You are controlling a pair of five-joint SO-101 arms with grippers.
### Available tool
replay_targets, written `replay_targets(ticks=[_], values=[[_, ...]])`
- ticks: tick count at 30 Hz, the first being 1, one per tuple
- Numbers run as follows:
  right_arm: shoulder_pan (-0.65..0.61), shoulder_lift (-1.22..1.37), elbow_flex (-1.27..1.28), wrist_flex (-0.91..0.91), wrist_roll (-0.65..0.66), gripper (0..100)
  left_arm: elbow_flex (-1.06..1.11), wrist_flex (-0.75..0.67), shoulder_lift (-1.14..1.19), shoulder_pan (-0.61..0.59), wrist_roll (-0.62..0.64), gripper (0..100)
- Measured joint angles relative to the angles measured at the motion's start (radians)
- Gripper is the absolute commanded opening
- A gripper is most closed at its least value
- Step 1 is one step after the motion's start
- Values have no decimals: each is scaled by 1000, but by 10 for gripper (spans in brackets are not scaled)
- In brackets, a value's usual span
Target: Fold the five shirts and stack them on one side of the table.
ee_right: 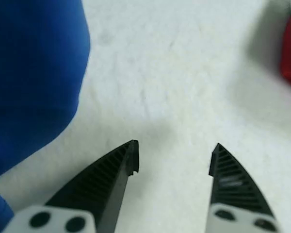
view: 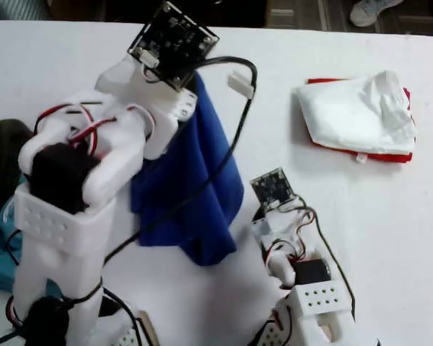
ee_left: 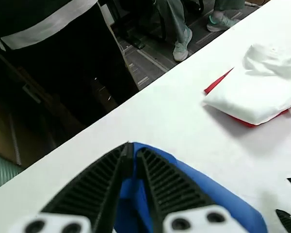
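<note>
A blue shirt (view: 195,187) hangs from my left gripper (ee_left: 132,150), which is shut on its upper edge and holds it above the table; the cloth (ee_left: 184,184) drapes down from the closed fingers. Its lower part hangs free above the table. My right gripper (ee_right: 173,153) is open just above the bare white tabletop, beside the blue shirt (ee_right: 29,82) and apart from it. A folded white shirt (view: 357,112) lies on a folded red one (view: 390,155) at the far right; the same stack (ee_left: 262,94) shows in the left wrist view.
A dark garment (view: 3,155) and a teal one (view: 0,249) lie at the table's left edge, partly behind the left arm. White tabletop (view: 346,209) lies open between the right arm and the folded stack. Legs of people stand beyond the far edge.
</note>
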Motion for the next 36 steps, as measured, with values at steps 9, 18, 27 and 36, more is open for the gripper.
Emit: replay_targets(ticks=[9,18,27,36], values=[[0,0,0,0,0,241,20,-37,0,-235,0,25],[0,0,0,0,0,241,-84,-135,-35,-442,0,25],[0,0,0,0,0,241,-252,-140,-124,-460,0,25],[0,0,0,0,0,241,-302,-141,-215,-459,0,25]])
